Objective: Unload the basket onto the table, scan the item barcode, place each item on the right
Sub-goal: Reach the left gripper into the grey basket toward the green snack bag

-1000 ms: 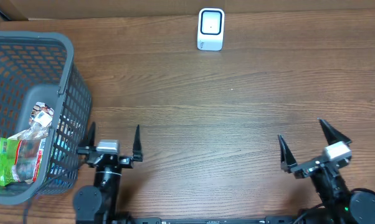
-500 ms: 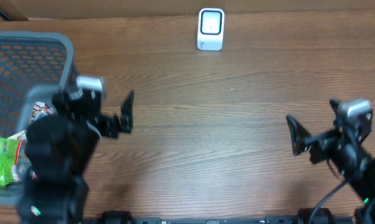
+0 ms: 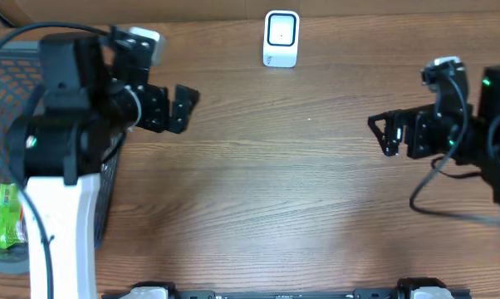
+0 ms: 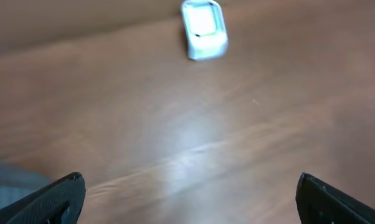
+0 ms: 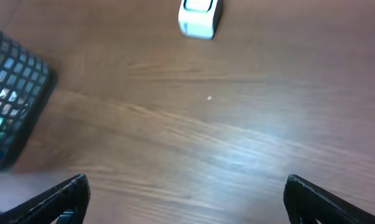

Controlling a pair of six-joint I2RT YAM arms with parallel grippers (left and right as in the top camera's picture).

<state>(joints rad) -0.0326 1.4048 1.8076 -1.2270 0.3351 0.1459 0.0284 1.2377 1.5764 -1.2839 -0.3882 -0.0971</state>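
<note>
Both tools are wide open and hold nothing. The left tool (image 3: 174,108) is by the grey basket (image 3: 1,91), the right tool (image 3: 393,133) is far across the counter (image 3: 300,191). A green packet (image 3: 9,220) - maybe a snack - lies in the basket, well apart from the white scanner (image 3: 281,37).

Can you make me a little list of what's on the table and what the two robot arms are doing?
Table: brown wooden tabletop
Scanner: small white box-shaped scanner, far edge, near the middle
Basket: grey plastic mesh basket, far left
Inside basket: green-and-white plastic packet
Left arm: left tool open, empty, just right of the basket
Right arm: right tool open, empty, over the right side
Scanning: not started; nothing is held
</note>
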